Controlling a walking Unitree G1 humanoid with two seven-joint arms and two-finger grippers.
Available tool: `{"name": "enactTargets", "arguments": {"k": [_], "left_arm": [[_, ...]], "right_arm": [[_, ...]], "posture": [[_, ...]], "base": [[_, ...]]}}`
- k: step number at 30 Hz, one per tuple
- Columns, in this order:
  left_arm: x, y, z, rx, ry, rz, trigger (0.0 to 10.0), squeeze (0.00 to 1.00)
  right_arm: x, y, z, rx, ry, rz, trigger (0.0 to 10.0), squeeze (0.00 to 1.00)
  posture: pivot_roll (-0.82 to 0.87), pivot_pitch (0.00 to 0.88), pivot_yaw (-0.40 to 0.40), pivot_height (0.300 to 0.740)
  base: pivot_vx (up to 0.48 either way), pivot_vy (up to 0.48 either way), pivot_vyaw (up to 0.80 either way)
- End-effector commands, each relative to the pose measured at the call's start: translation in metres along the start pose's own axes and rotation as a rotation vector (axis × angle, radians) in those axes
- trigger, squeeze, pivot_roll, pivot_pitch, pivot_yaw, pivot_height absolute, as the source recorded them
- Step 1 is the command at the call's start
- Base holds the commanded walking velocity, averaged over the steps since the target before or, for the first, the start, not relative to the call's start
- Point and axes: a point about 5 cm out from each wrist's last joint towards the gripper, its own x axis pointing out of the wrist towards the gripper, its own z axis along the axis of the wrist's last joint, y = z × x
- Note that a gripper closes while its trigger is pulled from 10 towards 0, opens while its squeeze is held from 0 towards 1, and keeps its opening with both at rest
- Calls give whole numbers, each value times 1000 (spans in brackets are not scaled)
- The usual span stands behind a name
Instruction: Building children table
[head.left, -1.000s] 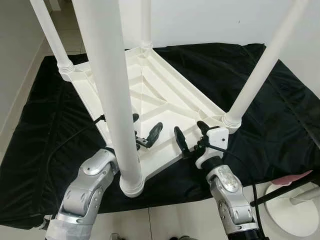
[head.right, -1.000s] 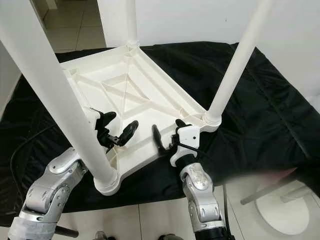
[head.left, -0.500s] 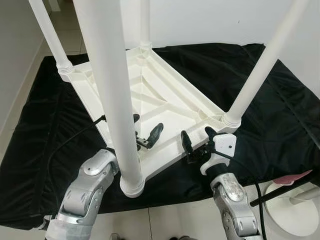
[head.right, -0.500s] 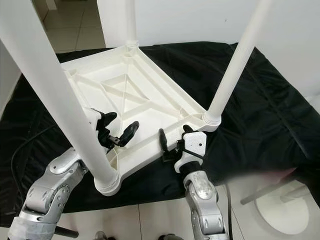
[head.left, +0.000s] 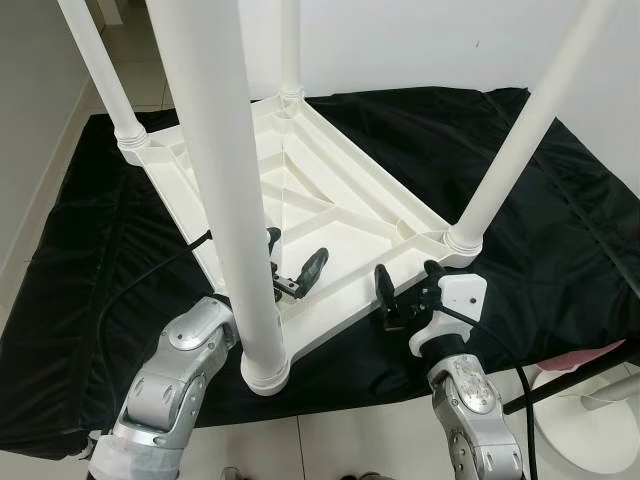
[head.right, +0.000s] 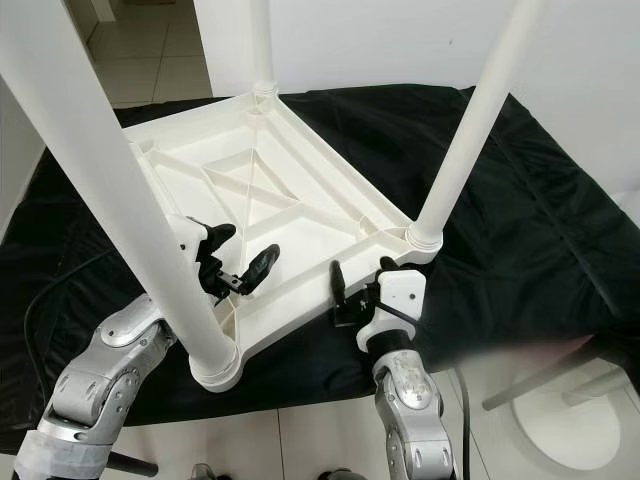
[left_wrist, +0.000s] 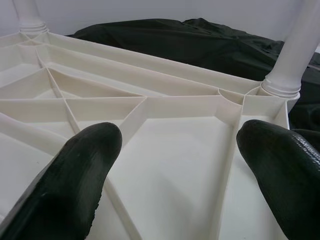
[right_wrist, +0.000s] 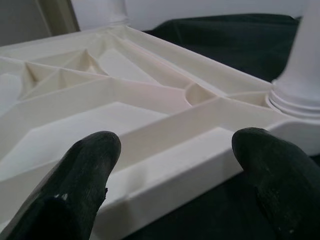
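Note:
A white plastic children's table (head.left: 330, 200) lies upside down on a black cloth, its ribbed underside facing up. Four white legs stand in its corner sockets: the near leg (head.left: 225, 180), the right leg (head.left: 520, 130), the far left leg (head.left: 100, 70) and the far leg (head.left: 290, 45). My left gripper (head.left: 293, 255) is open just above the underside, right beside the near leg. My right gripper (head.left: 408, 280) is open at the table's near edge, a little left of the right leg's socket (head.left: 462, 240). In the wrist views the left gripper (left_wrist: 180, 170) and right gripper (right_wrist: 175, 170) each hold nothing.
The black cloth (head.left: 520, 260) covers a raised work table under and around the children's table. A white round base (head.left: 590, 420) with a black rod (head.left: 570, 375) stands on the tiles at the lower right. A white wall runs behind the cloth.
My right gripper has drawn back and to the right, from over the underside to the table's near edge. The left gripper and the table stay put.

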Motion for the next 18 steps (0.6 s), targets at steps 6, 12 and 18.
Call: {"name": "enactTargets", "arguments": {"k": [6, 12, 18], "left_arm": [[-3, -5, -2, 17, 6, -65, 10000, 0], [-7, -10, -3, 36, 23, -110, 10000, 0], [-10, -15, -5, 45, 36, -135, 10000, 0]], "right_arm": [[-2, -8, -13, 25, 72, -108, 10000, 0], [7, -16, -24, 81, 123, -200, 10000, 0], [21, -17, -30, 104, 171, -239, 10000, 0]], "posture": [[-66, 98, 2, 740], [-53, 93, 4, 740], [-31, 86, 1, 740]], "base": [[0, 0, 0], [0, 0, 0], [0, 0, 0]]}}
